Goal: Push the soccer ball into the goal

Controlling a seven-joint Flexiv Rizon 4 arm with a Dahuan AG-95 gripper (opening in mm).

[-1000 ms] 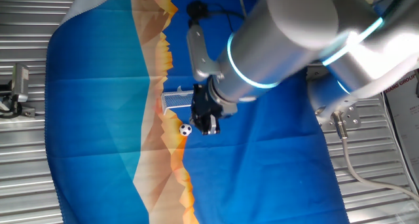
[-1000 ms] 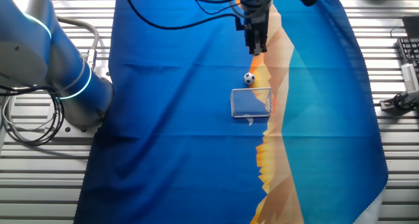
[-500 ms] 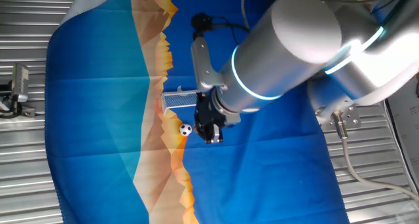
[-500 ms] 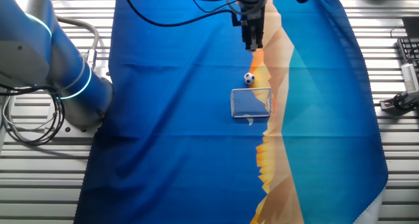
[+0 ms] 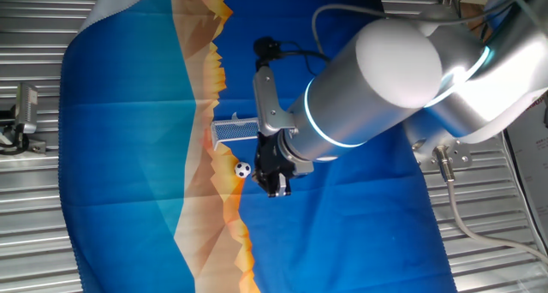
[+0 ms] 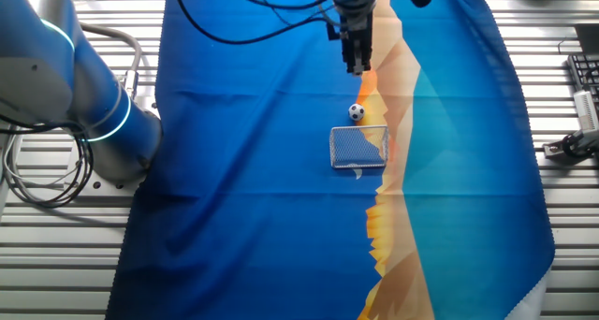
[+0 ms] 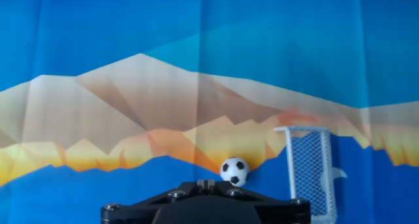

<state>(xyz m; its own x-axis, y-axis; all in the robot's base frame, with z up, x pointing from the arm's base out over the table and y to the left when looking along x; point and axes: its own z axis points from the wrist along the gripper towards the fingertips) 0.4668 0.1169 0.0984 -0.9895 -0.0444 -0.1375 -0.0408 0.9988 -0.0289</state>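
Backing off goes the black two-finger gripper (image 6: 357,63), fingers pressed together, while the tiny black-patched white ball (image 6: 357,112) is sitting just before the white-framed mesh goal (image 6: 359,148); an off-centre nudge risks rolling it wide.

The tiny white ball with black patches (image 6: 357,112) lies on the blue printed cloth (image 6: 243,170), just beside the small white-framed net goal (image 6: 359,148). The tool (image 6: 357,65) is near the ball.

Silver cylindrical arm (image 5: 385,79) with glowing cyan ring, black tool (image 5: 274,175), black cables.
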